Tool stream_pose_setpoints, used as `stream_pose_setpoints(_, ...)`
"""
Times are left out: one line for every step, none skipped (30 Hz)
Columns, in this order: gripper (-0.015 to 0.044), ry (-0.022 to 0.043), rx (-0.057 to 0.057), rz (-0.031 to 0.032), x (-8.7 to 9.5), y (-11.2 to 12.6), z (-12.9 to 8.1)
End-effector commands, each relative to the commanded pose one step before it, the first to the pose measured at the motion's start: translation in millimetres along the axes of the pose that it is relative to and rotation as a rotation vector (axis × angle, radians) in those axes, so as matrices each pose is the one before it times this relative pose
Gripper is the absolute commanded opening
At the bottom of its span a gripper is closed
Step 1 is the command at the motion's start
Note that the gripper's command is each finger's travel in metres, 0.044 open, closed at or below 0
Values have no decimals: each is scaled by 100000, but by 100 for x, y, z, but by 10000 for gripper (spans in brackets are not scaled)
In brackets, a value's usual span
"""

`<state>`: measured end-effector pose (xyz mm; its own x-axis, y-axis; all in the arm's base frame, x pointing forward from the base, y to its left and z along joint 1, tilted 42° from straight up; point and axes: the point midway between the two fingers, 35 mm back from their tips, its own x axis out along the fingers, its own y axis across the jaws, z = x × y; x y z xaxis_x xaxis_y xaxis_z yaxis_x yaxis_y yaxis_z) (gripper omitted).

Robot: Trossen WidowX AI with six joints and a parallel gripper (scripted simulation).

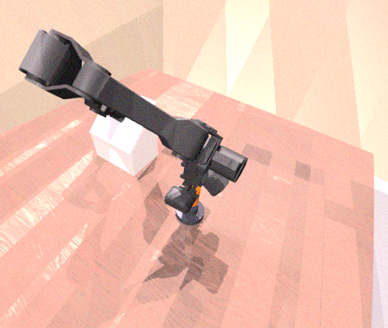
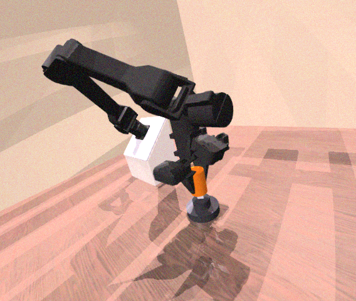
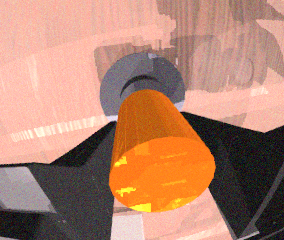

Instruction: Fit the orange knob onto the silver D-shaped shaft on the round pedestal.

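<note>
Closest to the wrist camera: orange knob (image 3: 161, 160), a plain cylinder, standing loose between the two dark fingers of the gripper (image 2: 195, 175), one on each side. Jaws stand partly closed, but wider than when they gripped the knob. Its top face points at the lens, so the hole underneath is hidden in every view and the position of its flat cannot be told.

Directly below the knob: silver D-shaped shaft (image 2: 200, 196), only a short pale band of it showing between the knob's lower edge and the base. Judged from this, the knob has started onto the shaft or sits on its tip, but is not yet pushed home. It stands upright and in line with the shaft, as it must to slide straight down.

Under that: round pedestal (image 2: 203, 211), a dark grey disc resting on the wooden table (image 2: 301, 226). The wrist view shows its ring just beyond the knob's far end.

Farther back: white block (image 2: 152, 152), the mount from which the arm (image 2: 133, 79) rises and folds over, bringing the wrist down from above.

Beyond: plain beige walls (image 2: 269, 64).
</note>
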<state>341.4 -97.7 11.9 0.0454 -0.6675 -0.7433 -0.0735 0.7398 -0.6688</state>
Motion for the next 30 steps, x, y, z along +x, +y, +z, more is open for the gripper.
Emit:
stream_pose_setpoints(0,-262,-32,-49,3,-60,10)
stream_pose_setpoints(0,0,0,-1,0,-16,-11)
stream_pose_setpoints(0,0,0,0,0,0,0)
stream_pose_setpoints(0,0,0,0,0,0,0)
stream_pose_setpoints(0,0,0,0,0,0,0)
stream_pose_setpoints(0,0,0,0,0,0,0)
stream_pose_setpoints(0,0,0,0,0,0,0)
stream_pose_setpoints(0,-3,2,3,-97,-26,45)
stream_pose_setpoints(0,-3,3,3,-97,-34,45)
stream_pose_setpoints(0,-2,2,1,-69,-33,36)
stream_pose_setpoints(0,-2,2,1,-60,-35,33)
stream_pose_setpoints(0,-3,2,1,-86,-46,42)
stream_pose_setpoints(0,-1,1,1,-40,-15,14)
stream_pose_setpoints(0,0,920,0,-4,-2,2)
stream_pose_setpoints(0,-1,1695,0,-5,-4,7)
stream_pose_setpoints(0,-1,2842,0,-7,-5,16)
stream_pose_setpoints(0,-1,3225,0,-7,-4,28)
stream_pose_setpoints(0,-2,3854,0,-6,-1,39)
stream_pose_setpoints(0,-2,4332,0,3,9,49)
stream_pose_setpoints(0,-2,3051,0,20,21,35)
stream_pose_setpoints(0,0,1034,0,37,29,-2)
stream_pose_setpoints(0,0,0,-2,41,3,-7)
stream_pose_setpoints(0,0,0,-2,52,4,1)
stream_pose_setpoints(0,0,-1,-1,47,12,-8)
stream_pose_setpoints(0,1,-1,-1,38,16,-20)
stream_pose_setpoints(0,1,-1,-1,28,15,-28)
stream_pose_setpoints(0,1,-1,0,17,9,-15)
stream_pose_setpoints(0,0,0,0,12,4,-9)
stream_pose_setpoints(0,1,-1,0,10,5,-28)
stream_pose_setpoints(0,2,-2,0,6,7,-49)
